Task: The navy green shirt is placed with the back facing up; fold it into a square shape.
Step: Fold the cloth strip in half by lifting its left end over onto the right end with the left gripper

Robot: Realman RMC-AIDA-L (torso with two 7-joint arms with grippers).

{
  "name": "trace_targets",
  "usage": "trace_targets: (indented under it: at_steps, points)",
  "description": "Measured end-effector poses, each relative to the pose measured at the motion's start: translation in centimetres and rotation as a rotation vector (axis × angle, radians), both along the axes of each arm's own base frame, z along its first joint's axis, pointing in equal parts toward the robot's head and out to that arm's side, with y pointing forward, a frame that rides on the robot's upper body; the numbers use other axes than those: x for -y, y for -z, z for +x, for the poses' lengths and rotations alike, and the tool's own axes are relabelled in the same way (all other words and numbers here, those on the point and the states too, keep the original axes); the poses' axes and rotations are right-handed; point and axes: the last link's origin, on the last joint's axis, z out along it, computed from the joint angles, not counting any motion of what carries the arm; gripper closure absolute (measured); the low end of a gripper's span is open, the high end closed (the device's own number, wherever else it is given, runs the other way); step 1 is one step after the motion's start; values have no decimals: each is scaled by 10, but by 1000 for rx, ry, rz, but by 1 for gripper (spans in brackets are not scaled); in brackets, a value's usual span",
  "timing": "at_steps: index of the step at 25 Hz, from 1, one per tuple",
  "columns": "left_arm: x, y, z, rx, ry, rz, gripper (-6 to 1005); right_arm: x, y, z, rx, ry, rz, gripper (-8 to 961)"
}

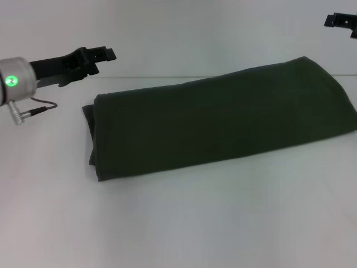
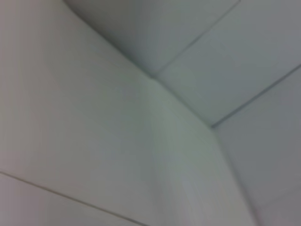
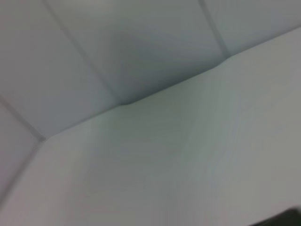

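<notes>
Left gripper (image 1: 103, 54) black; silver wrist cylinder, green light, grey cable. Right gripper (image 1: 341, 22) black.

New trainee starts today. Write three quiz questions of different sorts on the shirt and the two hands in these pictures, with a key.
1. True or false: the left hand is gripping the navy green shirt.
2. Multiple choice: how does the shirt lie on the white table? A) spread flat with both sleeves out; B) folded into a long band; C) hanging over the table's edge.
3. Short answer: where is the right hand in the head view?

Key: 1. False; it is raised beyond the shirt's left end, clear of it. 2. B. 3. At the upper right corner, apart from the shirt.
</notes>
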Motion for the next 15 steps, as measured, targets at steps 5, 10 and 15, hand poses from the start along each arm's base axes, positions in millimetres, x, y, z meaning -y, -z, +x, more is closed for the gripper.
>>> trace_targets:
  at_steps: [5, 10, 15]
  points:
    - [32, -8, -21, 206, 7, -97, 353, 51, 2, 24, -251, -59, -72, 62]
    - [65, -14, -52, 332, -54, -112, 354, 88, 5, 47, -413, -72, -89, 43]
    - [80, -22, -65, 364, -70, -97, 354, 104, 4, 53, -485, -87, -102, 39]
